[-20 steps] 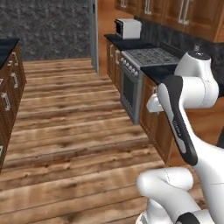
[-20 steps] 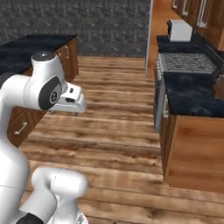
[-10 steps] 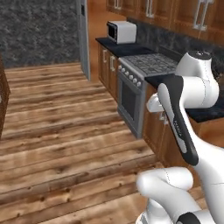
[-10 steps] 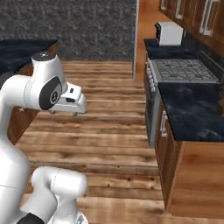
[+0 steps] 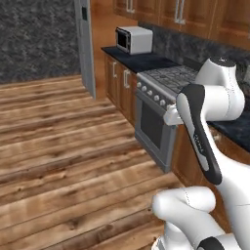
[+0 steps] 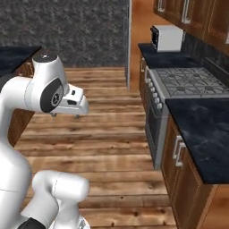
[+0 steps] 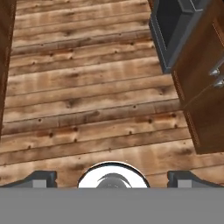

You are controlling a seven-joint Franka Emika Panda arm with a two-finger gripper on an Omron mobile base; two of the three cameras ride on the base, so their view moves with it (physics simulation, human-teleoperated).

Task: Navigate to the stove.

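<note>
Wooden plank floor [image 5: 58, 146] runs through the kitchen, a dark stone wall [image 6: 67, 31] at the far end, brown cabinets [image 6: 188, 174] along one side.

Stove [image 5: 161, 105] — grey steel gas range with dark grates on top, a row of round knobs along its front edge, and an oven door below. It is set into the cabinet run, ahead of the jaws [image 7: 112, 177] and off to their right; in the hand view its oven door [image 7: 175, 30] shows at the upper right, well apart from the fingertips [image 7: 41, 178].

Microwave [image 5: 134, 39] — small, white-grey, on the dark desk [image 5: 139, 61] just beyond the stove, farther from the jaws.

Second stretch of dark desk [image 6: 201, 129] — on the near side of the stove, over cabinet doors with metal handles [image 6: 178, 150].

Jaws — spread wide, nothing between them, hanging above bare floor planks and pointing down at them.

Grey upright fridge [image 5: 85, 46] — past the microwave end of the cabinets.
</note>
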